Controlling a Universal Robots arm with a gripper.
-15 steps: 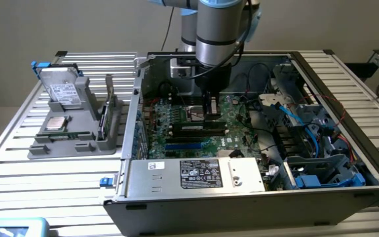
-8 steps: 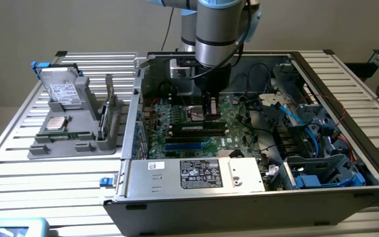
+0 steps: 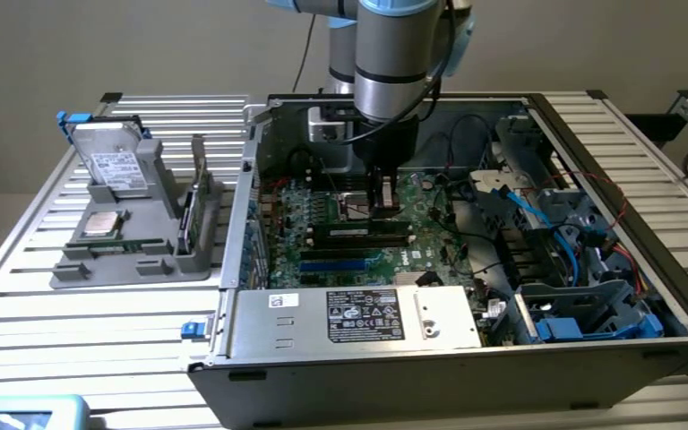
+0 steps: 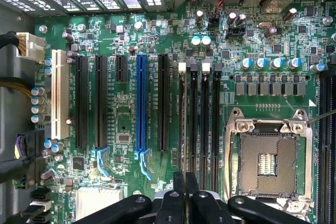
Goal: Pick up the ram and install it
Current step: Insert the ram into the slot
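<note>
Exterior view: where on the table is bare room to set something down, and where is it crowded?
Bare table slats lie between the grey fixture and the near edge. Inside the case it is crowded: cables on the exterior view's right, gripper over the motherboard.
</note>
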